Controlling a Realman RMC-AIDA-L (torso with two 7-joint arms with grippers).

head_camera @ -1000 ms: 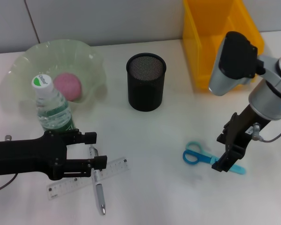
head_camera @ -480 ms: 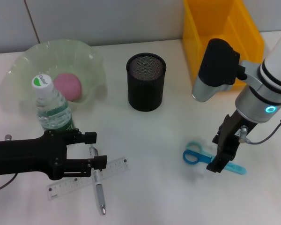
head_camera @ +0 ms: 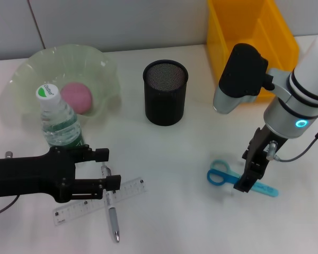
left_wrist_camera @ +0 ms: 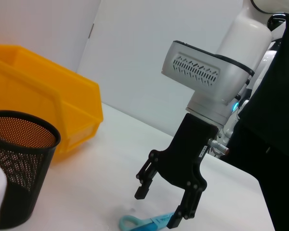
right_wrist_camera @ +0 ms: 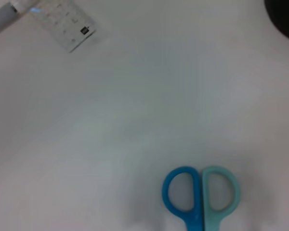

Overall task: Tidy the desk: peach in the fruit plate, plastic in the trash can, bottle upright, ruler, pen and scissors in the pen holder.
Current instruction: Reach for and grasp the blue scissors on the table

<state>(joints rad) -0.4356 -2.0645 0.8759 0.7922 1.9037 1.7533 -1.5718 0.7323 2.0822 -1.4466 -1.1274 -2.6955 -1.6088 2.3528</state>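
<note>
My right tool [head_camera: 250, 174] hangs over the blue-and-teal plastic scissors [head_camera: 228, 176], which lie flat on the smooth white table [head_camera: 191, 222] with their two oval loops pointing toward my left. The left wrist view shows that tool's fingers [left_wrist_camera: 142, 185] spread apart, one on each side of the scissors' shaft, clear of it — released, gripping nothing. Since half a second ago the arm has shifted only slightly and the scissors lie where they were.

My left tool [head_camera: 98, 169] hangs above the table, its black fingers parted over the silver pen [head_camera: 111, 209], which lies across the clear plastic ruler [head_camera: 95, 203]. It grips nothing and sits as it did a second ago.

The transparent bottle [head_camera: 55, 119] with the green-and-white cap stands upright just beside the wavy-rimmed, translucent green fruit plate [head_camera: 103, 66], and the round pink peach [head_camera: 76, 97] lies in that plate. The cylindrical black mesh pen holder [head_camera: 165, 92] stands mid-table — the glossy yellow bin [head_camera: 228, 47] is behind it to my right.
</note>
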